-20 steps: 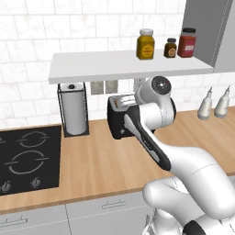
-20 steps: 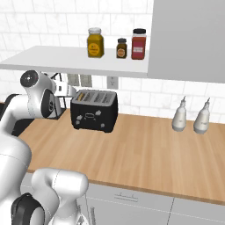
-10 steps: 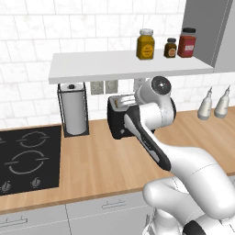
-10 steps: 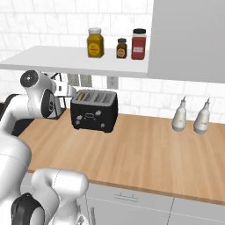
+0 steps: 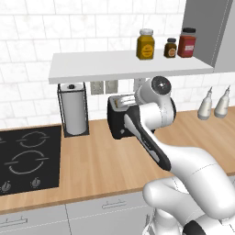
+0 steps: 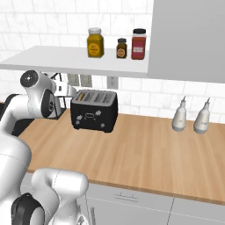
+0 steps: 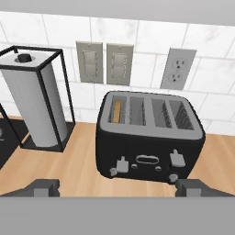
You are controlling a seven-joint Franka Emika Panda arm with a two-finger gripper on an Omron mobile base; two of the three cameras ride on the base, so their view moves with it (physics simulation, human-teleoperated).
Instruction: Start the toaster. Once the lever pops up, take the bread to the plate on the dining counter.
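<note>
The black toaster stands on the wood counter against the tiled wall, also seen as the toaster and, partly behind my arm, the toaster. The bread, a tan slice, sits down in its leftmost slot. Two pale levers stick out of the front face, the left lever and the right lever. My gripper hovers in front of and slightly above the toaster, open, with nothing between its fingertips. The plate and the dining counter are out of view.
A paper towel roll in a black wire stand is left of the toaster, with a black cooktop further left. A white shelf with three jars hangs just above. Two pale bottles stand to the right.
</note>
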